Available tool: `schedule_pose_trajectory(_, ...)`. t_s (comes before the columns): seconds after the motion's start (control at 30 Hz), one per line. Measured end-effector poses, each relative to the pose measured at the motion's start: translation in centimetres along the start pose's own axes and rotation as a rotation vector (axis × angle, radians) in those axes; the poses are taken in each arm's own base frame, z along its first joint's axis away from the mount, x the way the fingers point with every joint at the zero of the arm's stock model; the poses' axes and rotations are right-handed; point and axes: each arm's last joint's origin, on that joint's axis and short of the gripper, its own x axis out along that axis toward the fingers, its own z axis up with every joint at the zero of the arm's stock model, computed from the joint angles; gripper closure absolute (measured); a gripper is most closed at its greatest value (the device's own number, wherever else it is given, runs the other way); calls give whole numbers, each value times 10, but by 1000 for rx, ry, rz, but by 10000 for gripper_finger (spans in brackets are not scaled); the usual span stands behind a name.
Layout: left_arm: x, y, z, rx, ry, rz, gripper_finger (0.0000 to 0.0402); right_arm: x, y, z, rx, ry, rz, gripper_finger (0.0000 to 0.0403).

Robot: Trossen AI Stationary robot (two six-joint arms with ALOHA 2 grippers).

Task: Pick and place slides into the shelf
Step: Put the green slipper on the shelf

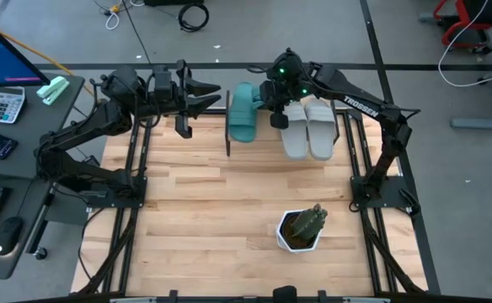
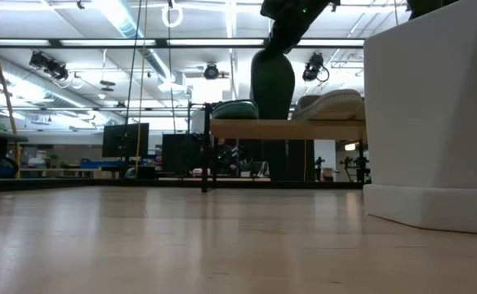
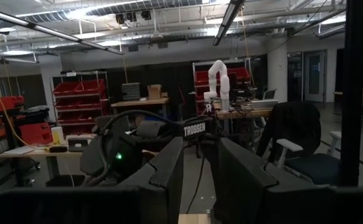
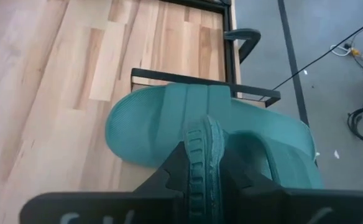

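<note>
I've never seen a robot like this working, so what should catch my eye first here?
Probably the right end effector, pinching a teal slide on edge above another teal slide lying on the shelf at the table's far side. Two grey slides sit beside it. The left end effector waits off the shelf's left end.

A low shelf [image 1: 231,139] with a light wooden top on thin black legs stood at the table's far edge. Two light grey slides [image 1: 308,129] lay flat on it side by side, soles down. A teal slide [image 1: 243,114] lay flat at the other end. A second teal slide [image 4: 201,163] (held on edge, ridged sole showing) hung just above the first.
</note>
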Motion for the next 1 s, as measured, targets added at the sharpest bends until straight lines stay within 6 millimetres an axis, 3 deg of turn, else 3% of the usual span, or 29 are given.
schedule_pose_trajectory(0.5, 0, 0, -1, 10, 6, 0, 294, -1, 6, -2, 9, 21, 65, 362)
schedule_pose_trajectory(0.8, 0, 0, -1, 24, 7, 1, 294, 3, 20, 5, -5, 12, 114, 361)
schedule_pose_trajectory(1.0, 0, 0, -1, 24, 7, 6, 294, 3, 22, 5, 2, 12, 133, 329)
